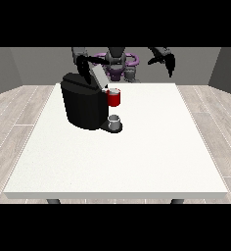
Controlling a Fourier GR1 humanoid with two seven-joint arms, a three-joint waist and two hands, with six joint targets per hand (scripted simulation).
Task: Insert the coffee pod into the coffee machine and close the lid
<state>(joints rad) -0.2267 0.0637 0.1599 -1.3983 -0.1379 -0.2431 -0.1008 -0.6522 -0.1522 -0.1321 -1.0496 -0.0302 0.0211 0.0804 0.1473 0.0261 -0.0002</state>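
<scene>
While the coffee machine [83,105] stands near the counter's [137,157] far left corner with its lid [99,76] raised, the hand at the view's right [169,62] hangs above the far edge, fingers relaxed. Whether the other hand [82,66], above the machine, is spread or curled cannot be told. No pod shows plainly.

Front camera faces robot [116,61] across table [137,157].

The big black coffee machine [83,105] hides little of the hand at the view's left [82,62]. The pod is too small to make out. The white worktop's [137,157] legs are mostly hidden.
</scene>
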